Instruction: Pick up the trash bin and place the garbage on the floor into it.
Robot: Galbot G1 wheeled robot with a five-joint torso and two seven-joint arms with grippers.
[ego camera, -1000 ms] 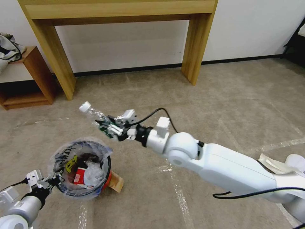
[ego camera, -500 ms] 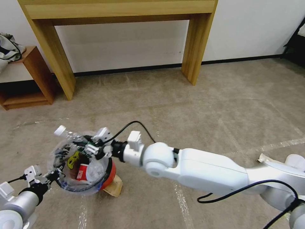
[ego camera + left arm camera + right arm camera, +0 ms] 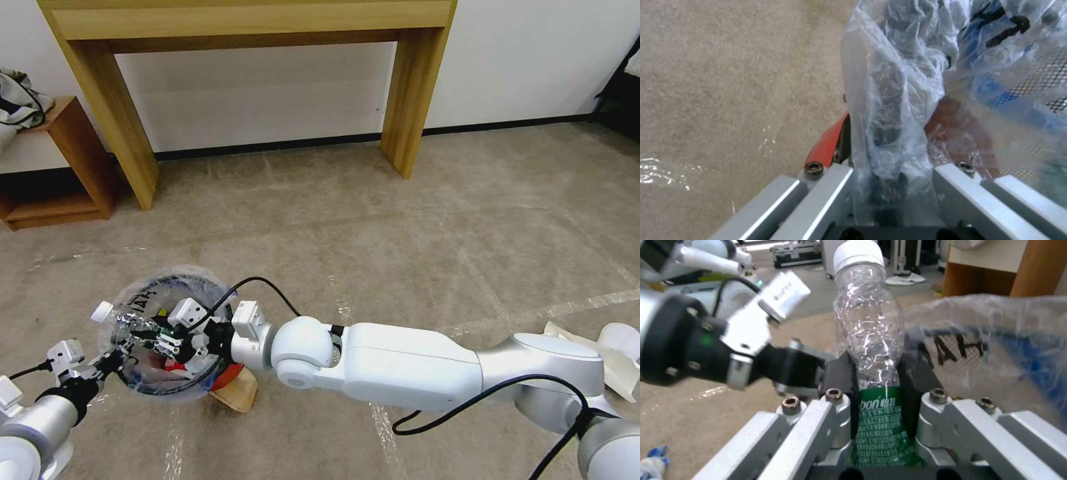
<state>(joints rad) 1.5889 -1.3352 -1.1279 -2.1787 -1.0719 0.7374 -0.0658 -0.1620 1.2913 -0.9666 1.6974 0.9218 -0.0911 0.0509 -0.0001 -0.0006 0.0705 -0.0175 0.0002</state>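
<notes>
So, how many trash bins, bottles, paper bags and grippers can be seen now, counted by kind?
trash bin: 1
bottle: 1
paper bag: 1
grippers: 2, left gripper clamped on the bin rim, right gripper holding the bottle
total: 5

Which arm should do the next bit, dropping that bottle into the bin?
The right. The right gripper is shut on the bottle over the trash bin. The left gripper is clamped on the bin's rim, holding it, so it seems unavailable.
</notes>
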